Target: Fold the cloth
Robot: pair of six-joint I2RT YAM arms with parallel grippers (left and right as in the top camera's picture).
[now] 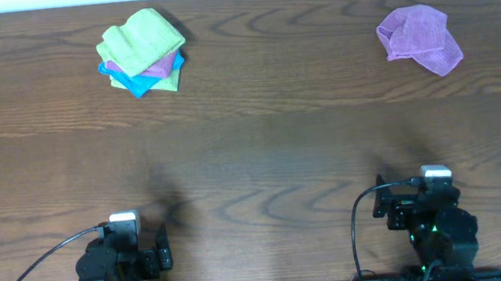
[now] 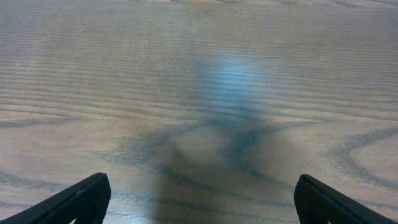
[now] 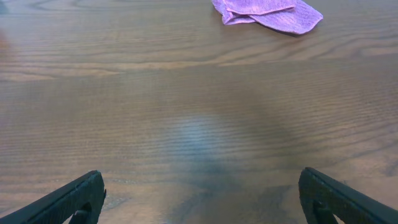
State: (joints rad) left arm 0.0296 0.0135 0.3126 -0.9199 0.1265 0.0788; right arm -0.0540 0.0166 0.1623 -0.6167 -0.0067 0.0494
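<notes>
On the table [image 1: 252,159] lie one purple cloth [image 1: 419,38] and one folded stack [image 1: 141,51]; left tool [image 2: 199,199] and right tool [image 3: 199,196] gape open.

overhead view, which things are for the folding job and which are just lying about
For the job: purple cloth, crumpled, far right; left gripper, open; right gripper, open.
Lying about: stack of cloths, far left, green on top, seemingly already folded.

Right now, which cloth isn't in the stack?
The purple cloth, crumpled alone at far right. The others form a pile at far left, green on top.
</notes>
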